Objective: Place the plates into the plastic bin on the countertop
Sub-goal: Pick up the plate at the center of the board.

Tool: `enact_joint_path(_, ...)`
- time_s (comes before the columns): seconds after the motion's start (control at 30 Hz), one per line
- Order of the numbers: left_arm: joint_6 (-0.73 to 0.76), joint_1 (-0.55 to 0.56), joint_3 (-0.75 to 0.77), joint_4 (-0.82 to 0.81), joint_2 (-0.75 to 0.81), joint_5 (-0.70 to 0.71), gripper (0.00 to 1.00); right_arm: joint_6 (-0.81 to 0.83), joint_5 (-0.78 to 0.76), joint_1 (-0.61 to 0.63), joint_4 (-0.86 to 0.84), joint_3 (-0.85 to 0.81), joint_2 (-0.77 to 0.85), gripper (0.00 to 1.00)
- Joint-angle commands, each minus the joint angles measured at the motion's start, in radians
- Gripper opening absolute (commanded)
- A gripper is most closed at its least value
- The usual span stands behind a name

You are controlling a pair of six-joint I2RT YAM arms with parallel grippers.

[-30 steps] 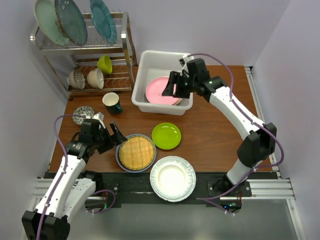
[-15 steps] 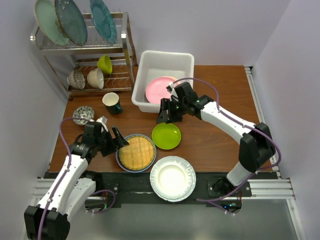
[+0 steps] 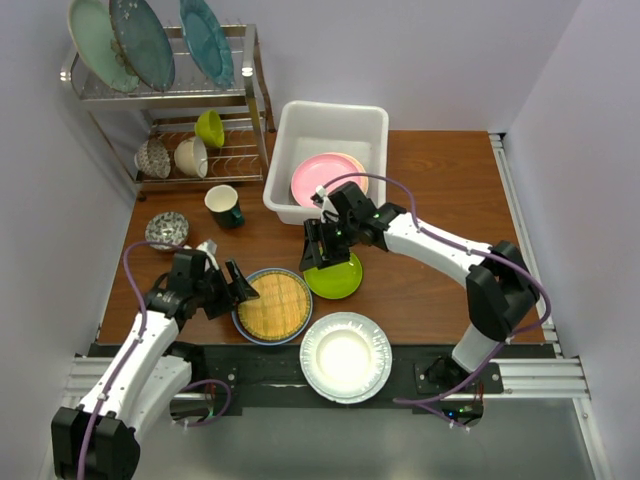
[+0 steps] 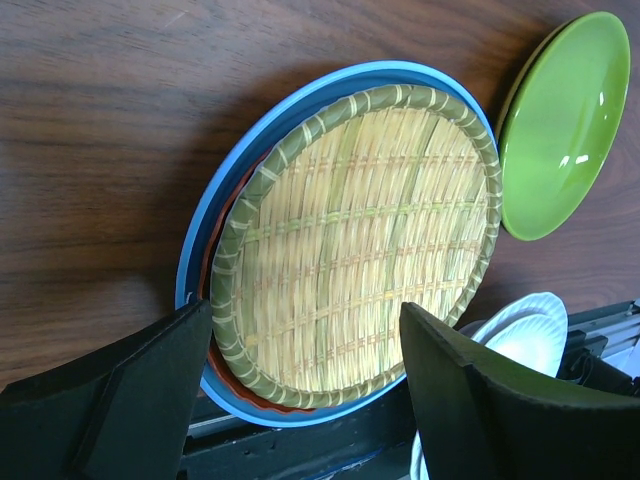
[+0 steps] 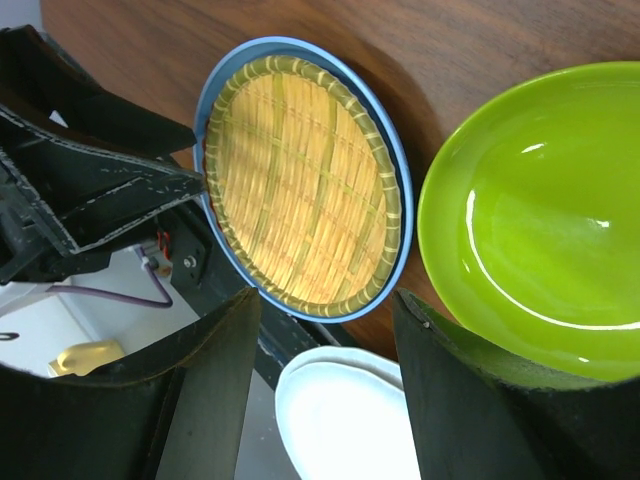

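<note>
Overhead, right gripper (image 3: pixel 322 255), jaws apart, half-hides lime plate (image 3: pixel 346 281); left gripper (image 3: pixel 238 285) also apart.

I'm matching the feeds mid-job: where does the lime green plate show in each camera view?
Top external: the lime green plate lies near the middle of the countertop, just right of the woven plate.
Left wrist: in the top right corner, beyond the woven plate.
Right wrist: it fills the right side, with the woven plate to its left.
Shared landmark: the woven plate, next to the green one in all three views.
</note>
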State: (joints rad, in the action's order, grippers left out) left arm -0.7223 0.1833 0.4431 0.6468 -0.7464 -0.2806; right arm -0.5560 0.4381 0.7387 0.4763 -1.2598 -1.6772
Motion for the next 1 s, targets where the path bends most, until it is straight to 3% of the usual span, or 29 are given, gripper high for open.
enact_joint_path(0.0,-0.014,-0.007,-0.012,-0.032,-0.001,-0.017,0.8,0.018,0.022,-0.001,0.004,-0.01,0.004,0.59)
enact_joint_path(0.63,-0.052,-0.002,-0.053,-0.05,0.015,-0.039,0.76,0.005,0.028,0.002,-0.016,0.053,0.002,0.59)
enact_joint_path(0.97,-0.127,0.065,-0.055,-0.035,0.035,0.043,0.76,-0.031,0.044,0.008,-0.07,0.126,0.017,0.6)
